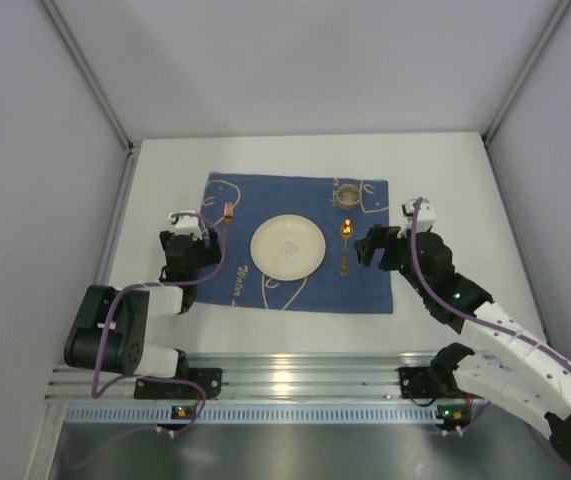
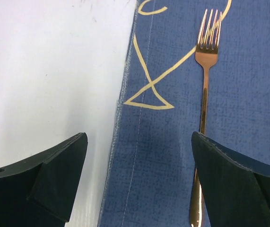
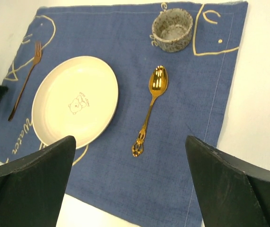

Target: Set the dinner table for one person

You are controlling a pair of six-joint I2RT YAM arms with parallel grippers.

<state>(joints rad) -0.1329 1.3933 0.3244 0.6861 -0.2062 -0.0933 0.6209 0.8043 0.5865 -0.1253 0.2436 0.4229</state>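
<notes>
Left gripper [image 2: 138,137], jaws spread and empty, hangs over the left edge of a blue cloth placemat [image 2: 172,156] beside a copper-coloured metal fork [image 2: 204,85]. Right gripper [image 3: 130,142], likewise released, faces a gold metal spoon [image 3: 149,111]. Fork, round cream plate [image 3: 75,101], spoon and speckled ceramic cup [image 3: 172,29] lie on the placemat, which covers the middle of the large white rectangular desk [image 1: 435,170].

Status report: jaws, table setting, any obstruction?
Both jaws open, empty. Round cream plate, copper fork, gold spoon, speckled ceramic cup laid on blue cloth placemat, white tabletop. Nothing blocking.

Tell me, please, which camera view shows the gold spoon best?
The right wrist view: the spoon lies whole and close on the blue placemat. The top external view shows it small; the left wrist view misses it.
</notes>
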